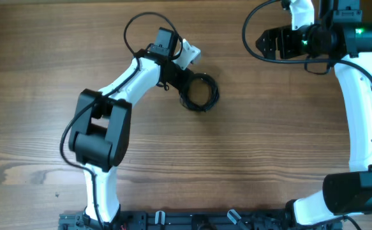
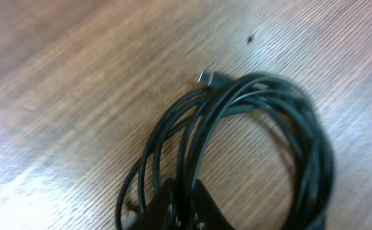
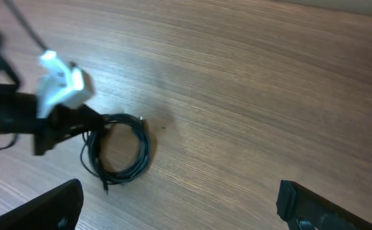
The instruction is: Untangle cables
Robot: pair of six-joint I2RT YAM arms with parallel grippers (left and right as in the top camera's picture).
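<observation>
1. Overhead: cables point(image 1: 212, 96) coiled on table point(image 1: 268, 147), left gripper point(image 1: 184, 86) at coil's left edge.
2. Left wrist only: jaws pinched onto coil strands; plug point(image 2: 206, 76) visible.
3. Right wrist: right gripper point(image 3: 179, 204) spread wide, well apart from coil.

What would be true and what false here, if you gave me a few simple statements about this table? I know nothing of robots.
1. The cables lie bundled in a small coil. True.
2. The right tool is gripping the coil. False: it stands wide open, away from the coil, and holds nothing.
3. The left tool is closed on strands of the coil. True.
4. The coil lies on a white cloth. False: it lies on the bare wooden table.
5. A small plug end sticks out of the coil. True.
</observation>
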